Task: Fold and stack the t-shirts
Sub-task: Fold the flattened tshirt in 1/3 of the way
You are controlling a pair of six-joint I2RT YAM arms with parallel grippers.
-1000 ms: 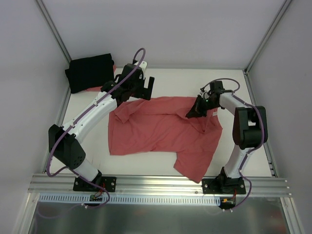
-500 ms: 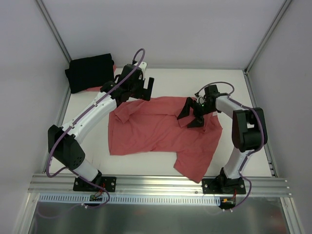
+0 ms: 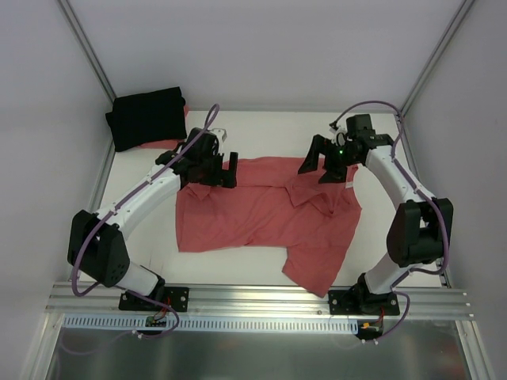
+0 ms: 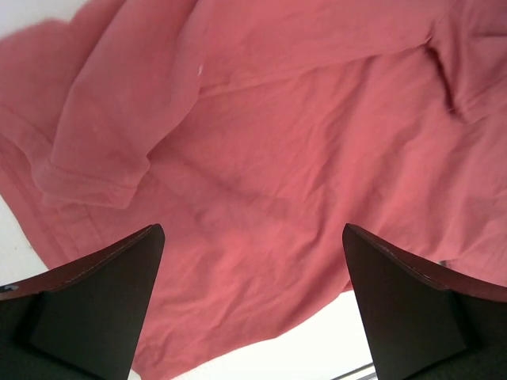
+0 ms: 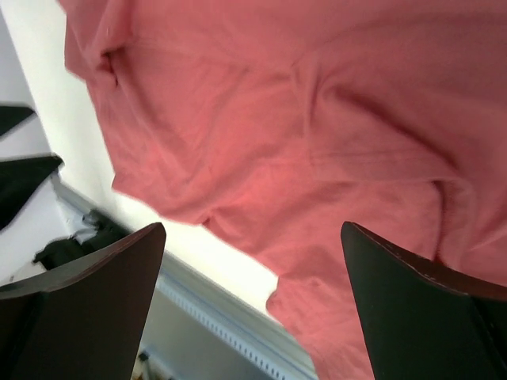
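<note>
A coral-red t-shirt (image 3: 253, 214) lies crumpled and spread across the middle of the table, one sleeve trailing toward the front rail. It fills the left wrist view (image 4: 261, 150) and the right wrist view (image 5: 317, 134). A black t-shirt (image 3: 146, 117) sits folded in the far left corner. My left gripper (image 3: 219, 169) hovers open over the red shirt's far left edge, nothing between its fingers (image 4: 95, 301). My right gripper (image 3: 320, 165) hangs open above the shirt's far right part, holding nothing (image 5: 253, 305).
A strip of red cloth (image 3: 169, 144) peeks out under the black shirt. White enclosure walls close in the table at the back and sides. The aluminium front rail (image 3: 261, 299) carries both arm bases, and it shows in the right wrist view (image 5: 214, 305).
My right gripper opened, let go of the red shirt's fold, and rose toward the far right. My left gripper moved nearer and lower, over the shirt's far left edge.
</note>
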